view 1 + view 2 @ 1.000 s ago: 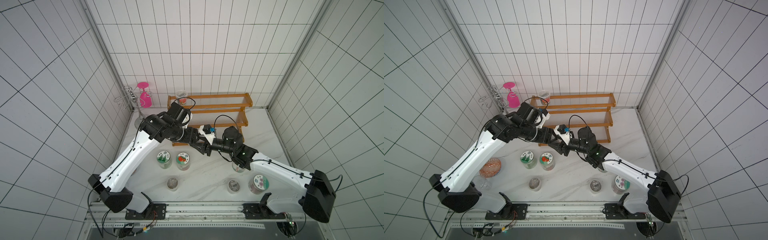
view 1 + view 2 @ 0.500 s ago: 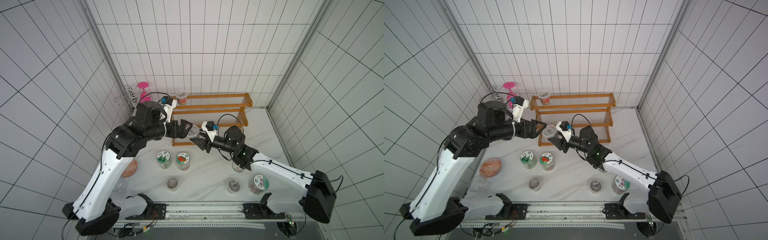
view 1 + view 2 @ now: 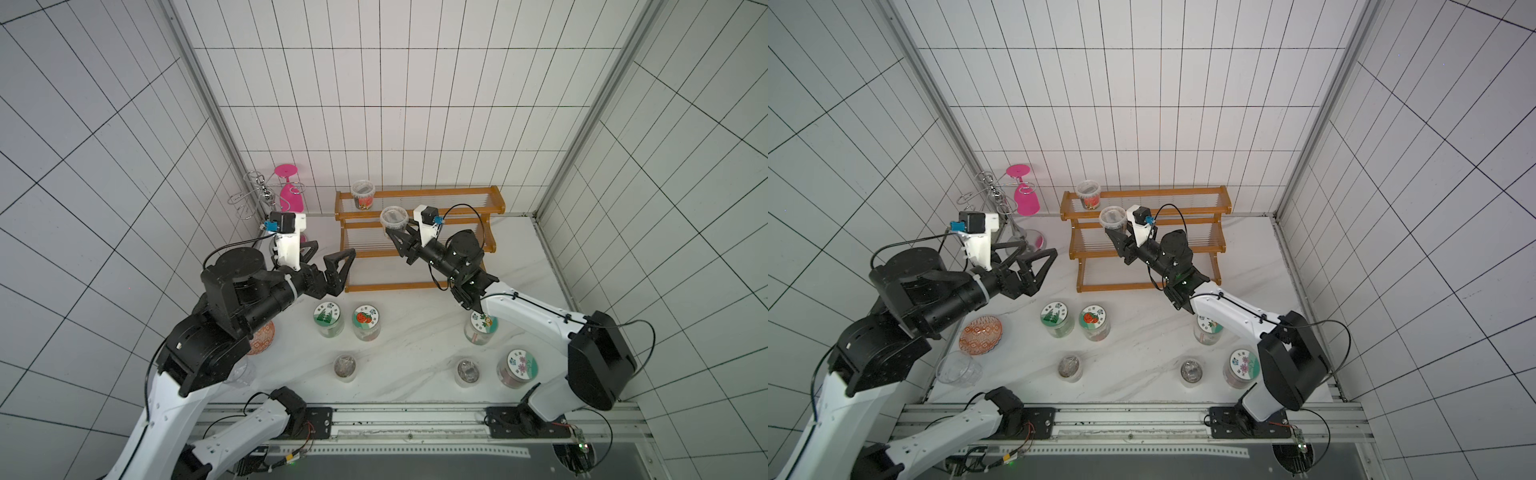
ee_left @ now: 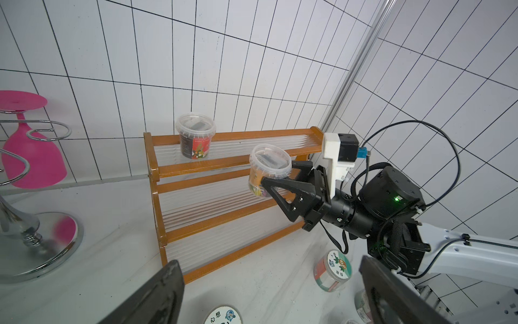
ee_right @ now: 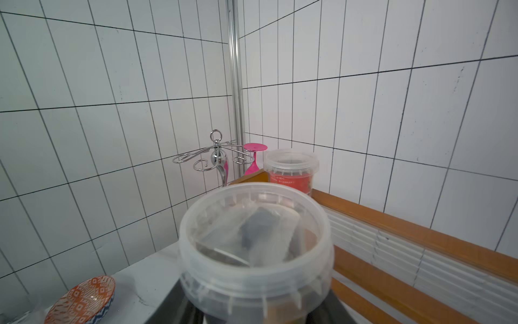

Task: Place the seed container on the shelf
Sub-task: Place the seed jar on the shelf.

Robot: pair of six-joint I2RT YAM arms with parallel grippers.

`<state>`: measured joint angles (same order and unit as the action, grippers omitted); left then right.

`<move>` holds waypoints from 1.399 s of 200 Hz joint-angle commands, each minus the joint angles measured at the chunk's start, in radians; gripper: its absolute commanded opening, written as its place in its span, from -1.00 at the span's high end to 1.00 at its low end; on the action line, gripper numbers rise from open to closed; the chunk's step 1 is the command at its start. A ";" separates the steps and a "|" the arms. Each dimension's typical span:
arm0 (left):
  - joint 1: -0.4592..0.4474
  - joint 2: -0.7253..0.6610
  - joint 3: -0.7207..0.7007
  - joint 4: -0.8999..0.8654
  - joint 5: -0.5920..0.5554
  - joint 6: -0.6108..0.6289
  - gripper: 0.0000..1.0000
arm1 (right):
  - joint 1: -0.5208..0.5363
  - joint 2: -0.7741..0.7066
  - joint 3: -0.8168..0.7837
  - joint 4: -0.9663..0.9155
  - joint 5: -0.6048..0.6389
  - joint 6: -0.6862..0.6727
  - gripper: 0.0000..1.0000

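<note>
The seed container (image 3: 394, 219) is a clear plastic tub with a clear lid and a printed label. My right gripper (image 3: 398, 232) is shut on its body and holds it in the air, slightly tilted. It hangs before the left part of the shelf (image 3: 395, 286), an orange-brown three-tier rack, about level with the upper tiers. The left wrist view shows the container (image 4: 270, 165), the right gripper (image 4: 277, 175) and the shelf (image 4: 201, 164). In the right wrist view the container (image 5: 256, 238) fills the foreground. My left gripper (image 3: 334, 249) is open and empty, left of the shelf.
A second tub (image 3: 363, 194) stands on the shelf's top tier at the left. Several lidded jars (image 3: 366, 322) stand on the table in front. A silver wire stand (image 3: 257, 195) holds a pink glass (image 3: 291, 195) at the back left. An orange patterned dish (image 3: 980, 334) and a clear cup (image 3: 959, 369) sit at the left.
The left gripper opened, let go of the container and drew back to the left. The right gripper closed on the container and carried it up toward the shelf.
</note>
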<state>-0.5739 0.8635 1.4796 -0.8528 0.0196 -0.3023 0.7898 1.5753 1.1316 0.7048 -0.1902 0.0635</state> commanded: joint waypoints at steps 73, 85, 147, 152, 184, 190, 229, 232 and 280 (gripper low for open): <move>0.003 -0.060 -0.083 0.038 -0.048 -0.053 -0.98 | -0.060 0.207 0.365 -0.145 0.221 -0.071 -0.03; 0.003 -0.068 -0.087 0.032 -0.058 -0.049 -0.98 | -0.067 0.220 0.381 -0.147 0.231 -0.061 -0.03; 0.004 -0.092 -0.090 0.026 -0.093 -0.040 -0.98 | -0.080 0.279 0.457 -0.216 0.244 -0.064 -0.03; 0.003 -0.093 -0.089 0.026 -0.095 -0.039 -0.98 | -0.080 0.284 0.461 -0.220 0.245 -0.064 -0.03; 0.003 -0.106 -0.095 0.024 -0.102 -0.037 -0.98 | -0.080 0.303 0.481 -0.244 0.246 -0.043 -0.03; 0.003 -0.108 -0.097 0.025 -0.106 -0.036 -0.98 | -0.080 0.307 0.483 -0.244 0.240 -0.038 -0.03; 0.003 -0.113 -0.098 0.015 -0.118 -0.034 -0.98 | -0.080 0.318 0.491 -0.241 0.223 -0.024 -0.04; 0.004 -0.113 -0.099 0.013 -0.118 -0.033 -0.98 | -0.080 0.319 0.492 -0.242 0.222 -0.024 -0.04; 0.003 -0.119 -0.096 0.009 -0.133 -0.030 -0.98 | -0.078 0.340 0.493 -0.240 0.192 -0.010 -0.09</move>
<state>-0.5739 0.7563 1.3880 -0.8345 -0.0937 -0.3466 0.7132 1.8862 1.5658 0.4503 0.0261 0.0338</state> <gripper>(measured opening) 0.989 0.545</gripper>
